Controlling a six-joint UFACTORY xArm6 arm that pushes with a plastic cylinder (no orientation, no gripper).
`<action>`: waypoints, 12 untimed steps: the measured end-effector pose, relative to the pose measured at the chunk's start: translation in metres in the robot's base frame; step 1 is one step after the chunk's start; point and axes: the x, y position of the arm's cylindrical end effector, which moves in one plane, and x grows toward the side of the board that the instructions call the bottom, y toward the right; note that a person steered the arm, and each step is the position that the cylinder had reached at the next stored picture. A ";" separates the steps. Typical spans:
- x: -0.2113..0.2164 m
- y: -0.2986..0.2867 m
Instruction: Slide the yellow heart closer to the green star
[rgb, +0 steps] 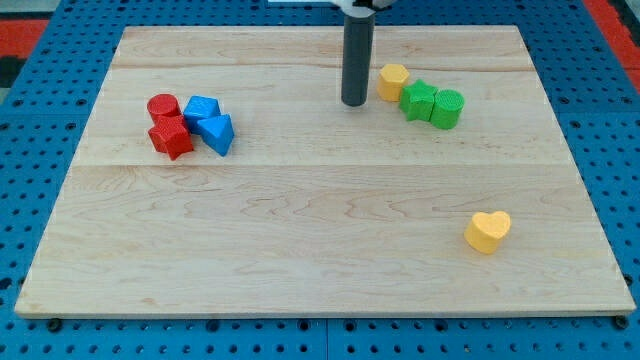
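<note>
A: Tip location?
B: my tip (354, 103) is down on the wooden surface (300, 230), around 12 o'clock on the board. No claw on this rig, just a plain dark rod, holding nothing.
A: Nearest block?
B: Yellow hexagon-ish block (392, 81), just at the tip's 2 o'clock, small gap, not touching.
A: Green star?
B: green star (419, 100) sits at the yellow block's 4 o'clock, touching or nearly. A green cylinder (448, 108) is pressed to the star's 3 o'clock side.
A: Yellow heart?
B: yellow heart (487, 231), far off at the star's 5 o'clock, well apart from it and from the tip.
A: Others?
B: Cluster at the board's 9 o'clock: red cylinder (163, 106), red star (171, 137), blue cube-ish block (201, 109), blue triangle (216, 133), all bunched up.
</note>
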 end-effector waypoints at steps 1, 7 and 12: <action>0.035 -0.027; 0.187 0.098; 0.187 0.126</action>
